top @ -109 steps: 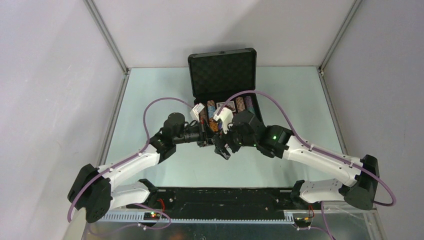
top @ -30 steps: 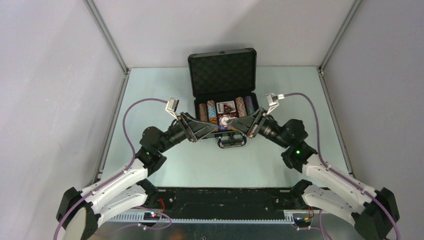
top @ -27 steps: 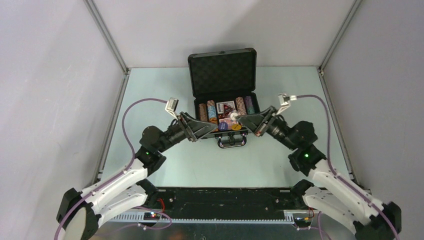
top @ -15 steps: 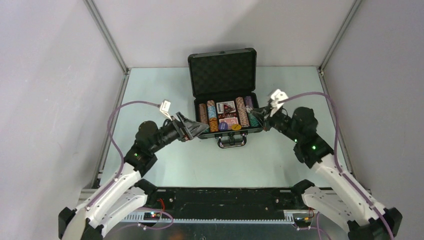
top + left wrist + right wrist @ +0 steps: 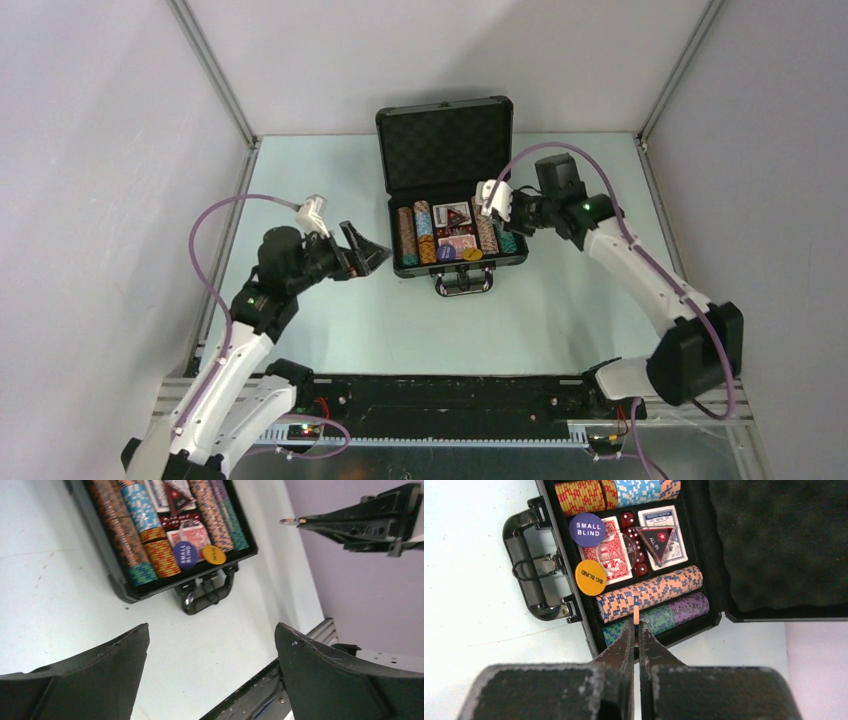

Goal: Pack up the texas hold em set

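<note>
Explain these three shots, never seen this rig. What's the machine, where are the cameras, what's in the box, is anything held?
These are two robot arms bolted at the near edge of a table. The wide picture comes from a fixed camera above and behind them. The other two come from a camera on each wrist, looking along that arm's own fingers. On the table sits an open black case. It holds rows of striped poker chips, card decks, red dice and round discs marked SMALL BLIND and BIG BLIND. The left arm's fingers are spread wide and empty, beside the case. The right arm's fingers are shut, above the chips. A thin orange sliver shows at their tips, too small to identify.
</note>
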Robot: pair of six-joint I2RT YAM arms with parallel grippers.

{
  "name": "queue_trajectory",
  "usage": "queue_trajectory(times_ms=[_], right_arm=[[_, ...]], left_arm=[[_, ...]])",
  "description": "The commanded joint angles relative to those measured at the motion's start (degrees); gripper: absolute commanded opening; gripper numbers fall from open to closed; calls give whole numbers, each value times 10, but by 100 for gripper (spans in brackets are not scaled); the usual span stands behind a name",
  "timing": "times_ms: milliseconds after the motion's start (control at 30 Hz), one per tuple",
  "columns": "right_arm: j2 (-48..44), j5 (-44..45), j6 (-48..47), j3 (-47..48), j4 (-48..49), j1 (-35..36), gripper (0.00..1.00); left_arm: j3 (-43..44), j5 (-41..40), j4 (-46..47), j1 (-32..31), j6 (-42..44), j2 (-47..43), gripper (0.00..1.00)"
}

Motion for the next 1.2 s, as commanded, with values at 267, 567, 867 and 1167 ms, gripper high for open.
queue_trajectory(times_ms=[267, 567, 867, 1167], right_arm=[[157, -60, -95, 117, -168, 0, 0], [184, -16, -94, 114, -176, 3, 0], [221, 11, -76, 114, -144, 2, 0], [247, 39, -70, 113, -118, 2, 0]], left_arm=[[24, 9, -53, 53, 72, 18, 100], [19, 25, -52, 73, 67, 24, 100], [17, 25, -52, 77, 65, 22, 99], [16, 25, -52, 79, 62, 22, 99]])
